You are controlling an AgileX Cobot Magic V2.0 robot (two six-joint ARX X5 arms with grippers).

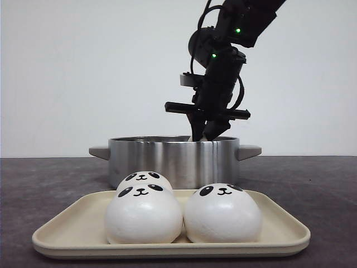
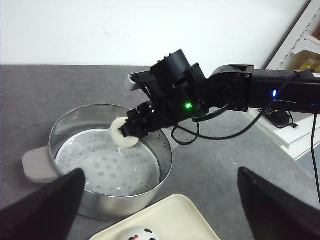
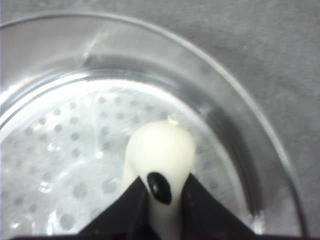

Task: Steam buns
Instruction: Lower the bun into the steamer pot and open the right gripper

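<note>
R gripper (image 1: 207,135) clenched on squashed bun (image 3: 160,155) inside steel pot (image 1: 173,159); L gripper (image 2: 160,210) fingers apart; no legible text.

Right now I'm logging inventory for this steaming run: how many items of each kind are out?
Panda buns: 4, with 3 on the tray and 1 squeezed in the right gripper over the steamer
Steamer pot: 1
Tray: 1
Total: 6

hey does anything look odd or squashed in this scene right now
Yes. The bun in the right gripper is pinched narrow between the fingers, not domed, as it hangs over the steamer pot. The three buns on the tray look intact.
</note>
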